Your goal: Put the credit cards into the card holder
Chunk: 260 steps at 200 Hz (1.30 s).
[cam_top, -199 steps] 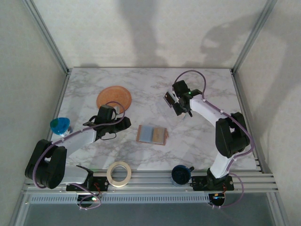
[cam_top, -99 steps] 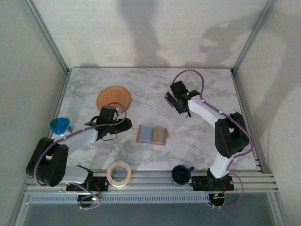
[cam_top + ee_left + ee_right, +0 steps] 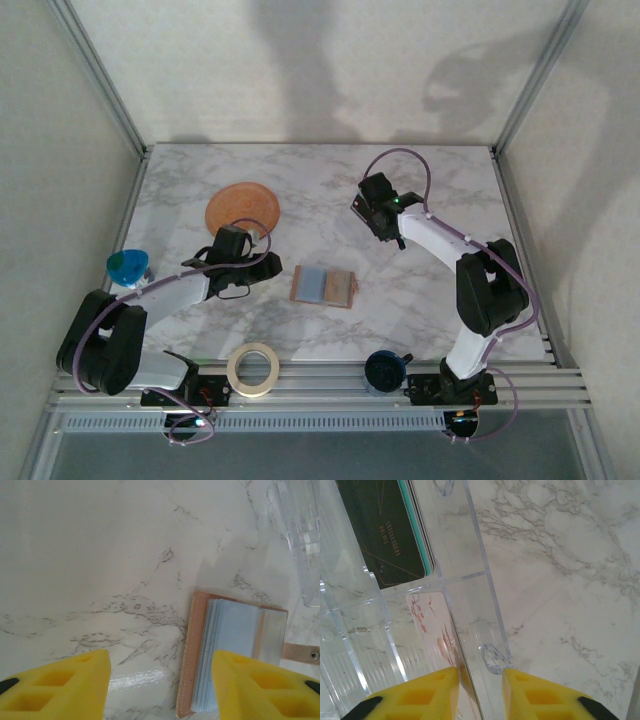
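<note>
1. Nearest, on the front rail, a cream ring of tape [image 3: 252, 368] lies near-left of the card holder and a dark blue cup [image 3: 383, 369] near-right of it.
2. The squarish tan-pink leather card holder [image 3: 323, 286] lies open and flat on the marble table [image 3: 300, 180], its pale blue pockets facing up and its snap tab out to one side.
3. Just left of the holder, the left gripper [image 3: 159, 662] is released; its yellow fingers are spread with nothing between them.
4. Beyond and right of the holder, the right gripper [image 3: 480, 677] has narrowed about the edge of the whitish card in a clear plastic compartment tray [image 3: 465, 540]; whether it presses, I cannot tell.
5. In that tray lie the credit cards: a dark card [image 3: 375, 530] on a teal card [image 3: 424, 545], and a whitish card [image 3: 427, 625] in the next compartment.
6. Far-left of the holder lies a round orange-brown disc [image 3: 243, 208].
</note>
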Available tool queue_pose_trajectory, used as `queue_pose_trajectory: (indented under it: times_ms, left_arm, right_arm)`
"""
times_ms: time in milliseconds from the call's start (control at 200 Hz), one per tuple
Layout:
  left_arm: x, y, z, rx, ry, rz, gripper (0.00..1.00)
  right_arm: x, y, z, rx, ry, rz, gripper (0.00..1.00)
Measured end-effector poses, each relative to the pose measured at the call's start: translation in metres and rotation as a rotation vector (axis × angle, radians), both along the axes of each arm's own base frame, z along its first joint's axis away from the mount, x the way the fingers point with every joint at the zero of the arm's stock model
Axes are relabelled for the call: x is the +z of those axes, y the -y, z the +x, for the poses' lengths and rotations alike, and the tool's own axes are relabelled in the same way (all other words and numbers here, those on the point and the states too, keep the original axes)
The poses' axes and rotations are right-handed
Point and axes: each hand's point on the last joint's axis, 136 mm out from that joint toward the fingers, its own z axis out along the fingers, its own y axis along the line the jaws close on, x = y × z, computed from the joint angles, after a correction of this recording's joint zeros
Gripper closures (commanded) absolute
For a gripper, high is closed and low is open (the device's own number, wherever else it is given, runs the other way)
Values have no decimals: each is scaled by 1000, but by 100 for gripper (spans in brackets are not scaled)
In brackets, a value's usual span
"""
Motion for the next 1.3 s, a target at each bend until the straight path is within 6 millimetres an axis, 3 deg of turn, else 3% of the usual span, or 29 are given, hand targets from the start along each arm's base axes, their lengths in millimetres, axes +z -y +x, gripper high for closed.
queue_pose_trajectory:
  times_ms: [135,285,791,1026,1301]
  left_arm:
    - [-1,-1,-1,-2,2,2,45]
    - [-2,-2,-4,-2,-1,4,45]
    - [0,-2,-6,-11,7,11,45]
    - [-1,-4,-7,-10,6,29,45]
    - [-2,-6,-9,-16,-1,47,45]
  right_arm:
    - [0,-1,0,4,0,-4,78]
    - [-2,-1,-3,5,-7,-6,70]
    - [-9,3,-11,9,-23,-62,72]
    - [-6,-1,-9,33,24,-180,73]
    - [-9,9,-4,13,45,-278,75]
